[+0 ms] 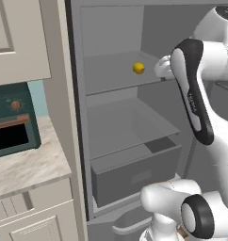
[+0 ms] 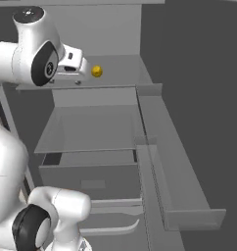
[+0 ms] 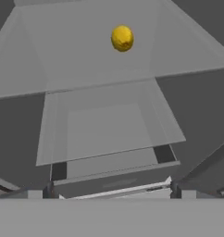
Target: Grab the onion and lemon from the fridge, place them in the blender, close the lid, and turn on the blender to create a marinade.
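Reaching into the open fridge (image 1: 113,28), the gripper (image 2: 83,68) hovers at the level of the upper shelf (image 1: 111,75) with its jaws spread wide and nothing between them. The lemon (image 3: 122,38) sits alone on that shelf, toward the front. From the right base view it lies just beyond the fingertips, straight ahead along the line the hand points. In the hand view it appears above centre and a little to one side, so the jaws are probably aimed slightly below it. The fruit is near enough round that its long axis cannot be told from here. Judged from this, the coming move needs a short advance forward, with the hand raised slightly.
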You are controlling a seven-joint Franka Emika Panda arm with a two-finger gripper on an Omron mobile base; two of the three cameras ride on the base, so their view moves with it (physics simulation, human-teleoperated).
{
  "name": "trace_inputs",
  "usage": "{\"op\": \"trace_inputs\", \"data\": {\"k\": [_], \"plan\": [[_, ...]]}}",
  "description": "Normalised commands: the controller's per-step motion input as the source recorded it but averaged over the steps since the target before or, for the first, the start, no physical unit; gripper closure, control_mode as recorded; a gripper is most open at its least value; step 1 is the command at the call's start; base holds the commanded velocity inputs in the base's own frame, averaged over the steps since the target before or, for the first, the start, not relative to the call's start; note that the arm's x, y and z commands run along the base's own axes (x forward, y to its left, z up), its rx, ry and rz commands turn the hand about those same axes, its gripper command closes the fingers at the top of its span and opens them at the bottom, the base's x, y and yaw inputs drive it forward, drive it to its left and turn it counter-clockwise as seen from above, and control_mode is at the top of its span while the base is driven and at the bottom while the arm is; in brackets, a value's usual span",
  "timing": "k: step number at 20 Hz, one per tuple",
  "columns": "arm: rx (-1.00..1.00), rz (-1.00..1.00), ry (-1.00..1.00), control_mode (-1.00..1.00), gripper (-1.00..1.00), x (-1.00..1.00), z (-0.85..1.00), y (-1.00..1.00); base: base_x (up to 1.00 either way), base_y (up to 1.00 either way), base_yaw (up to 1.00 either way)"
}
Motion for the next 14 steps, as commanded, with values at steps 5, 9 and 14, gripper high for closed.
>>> {"op": "trace_inputs", "data": {"k": [5,9,14], "plan": [[0.0,0.0,0.0,-1.0,-1.0,1.0,-0.05,0.0,0.0,0.0,0.0],[0.0,0.0,0.01,-1.0,-1.0,0.98,-0.29,0.0,0.0,0.0,0.0],[-0.01,0.0,0.0,-1.0,-1.0,0.82,-0.45,0.04,0.0,0.0,0.0]]}}
